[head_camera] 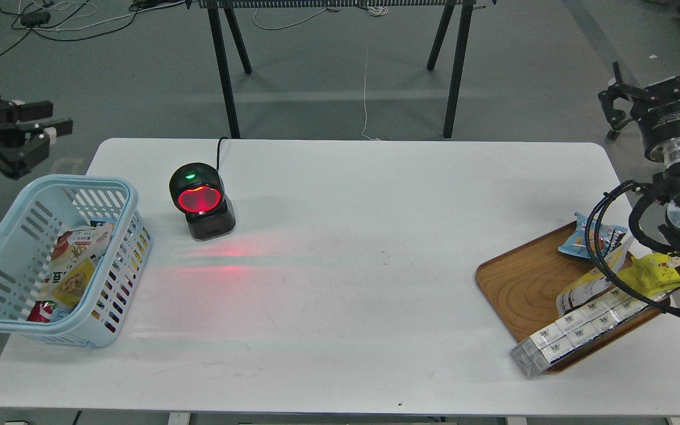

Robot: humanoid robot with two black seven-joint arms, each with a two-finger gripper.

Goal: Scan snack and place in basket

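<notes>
The snack, a yellow-and-white pouch with a picture of tan nuts, lies inside the light blue basket at the table's left end, on top of other packets. My left gripper is open and empty, up and behind the basket, off the table's left edge. My right gripper is open and empty, high beyond the table's right edge, far from the snack.
A black barcode scanner with a red glowing window stands right of the basket. A brown wooden tray at the right holds a blue cookie packet, a bright yellow packet and a strip of white boxes.
</notes>
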